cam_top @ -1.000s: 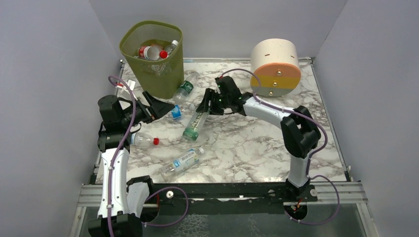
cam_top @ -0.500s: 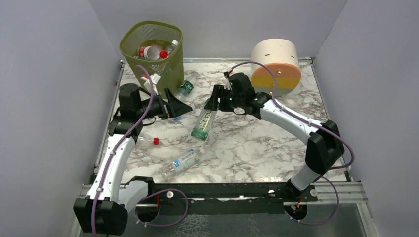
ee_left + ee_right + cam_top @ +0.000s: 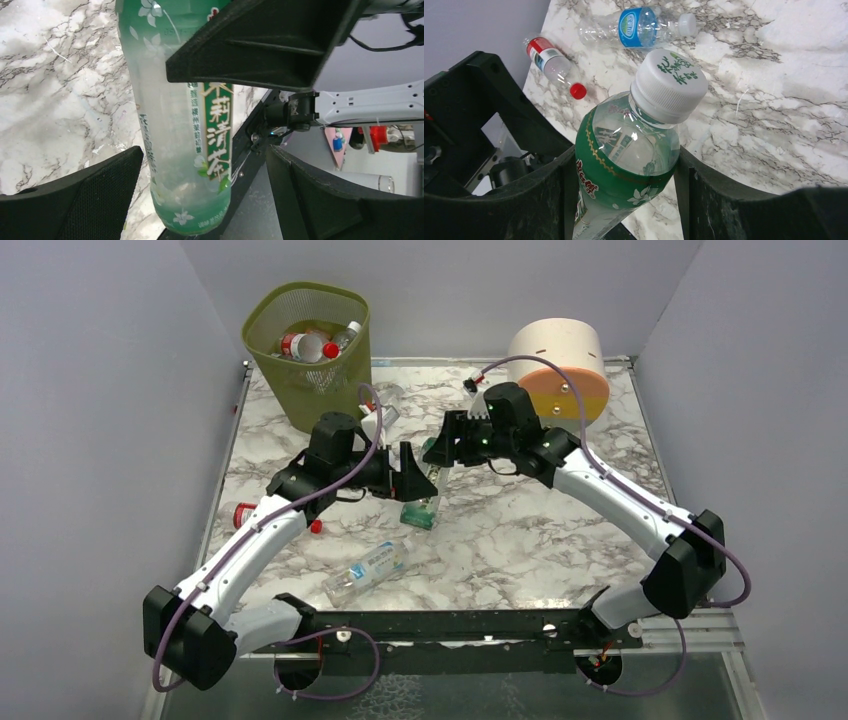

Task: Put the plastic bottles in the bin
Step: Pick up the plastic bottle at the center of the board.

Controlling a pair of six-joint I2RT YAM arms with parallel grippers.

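Where right fingers (image 3: 749,210) grip, green-label bottle (image 3: 634,150), base cut off

From high behind the near edge we look down over the whole table (image 3: 520,540); both wrist cameras sit close on one green-labelled bottle (image 3: 175,125), facing each other.

I see the green-label bottle (image 3: 170,125) between my left hand's (image 3: 202,155) spread fingers, with the marble counter (image 3: 60,90) behind it.
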